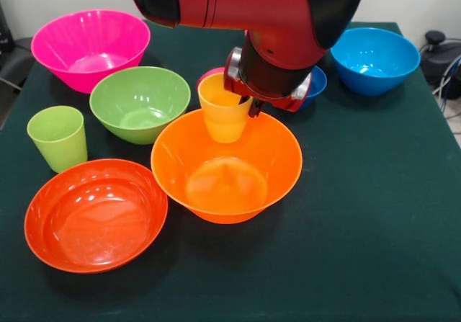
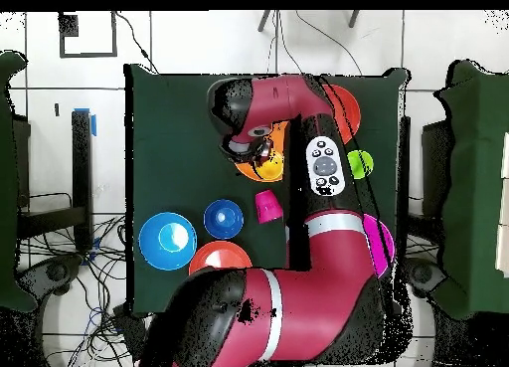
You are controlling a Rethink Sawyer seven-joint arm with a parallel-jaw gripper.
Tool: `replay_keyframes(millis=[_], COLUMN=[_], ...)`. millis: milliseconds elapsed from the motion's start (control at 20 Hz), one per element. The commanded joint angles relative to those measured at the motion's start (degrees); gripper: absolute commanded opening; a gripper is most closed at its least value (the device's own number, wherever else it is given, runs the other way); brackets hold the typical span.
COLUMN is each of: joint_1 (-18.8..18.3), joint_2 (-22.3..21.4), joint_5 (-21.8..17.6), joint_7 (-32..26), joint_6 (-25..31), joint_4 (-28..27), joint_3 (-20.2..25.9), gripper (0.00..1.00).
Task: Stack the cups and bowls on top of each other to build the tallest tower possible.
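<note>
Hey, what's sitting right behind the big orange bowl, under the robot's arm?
A yellow-orange cup is held over the orange bowl, with the gripper at its rim. A sliver of pink cup shows behind it. The arm covers most of a dark blue bowl.

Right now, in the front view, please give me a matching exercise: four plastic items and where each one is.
Items:
1. lime green plastic cup
2. big pink plastic bowl
3. light blue plastic bowl
4. yellow-orange plastic cup

Places:
A. far right corner
B. over the big orange plastic bowl, at the pincer
C. far left corner
D. left edge, beside the green plastic bowl

Pairs: 1-D, 2-C, 3-A, 4-B
</note>
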Motion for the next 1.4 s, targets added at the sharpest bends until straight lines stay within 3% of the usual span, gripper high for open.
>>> replay_keyframes(millis=[50, 800, 1400], joint_1=[1.8, 2.0, 1.0], joint_2=[1.4, 2.4, 3.0], joint_5=[-1.8, -1.4, -2.4], joint_7=[-12.1, -11.0, -9.7], joint_6=[-8.7, -10.9, -19.9], joint_4=[-1.8, -1.9, 2.7], joint_3=[5.5, 5.2, 4.0], gripper=[0.0, 0.0, 0.0])
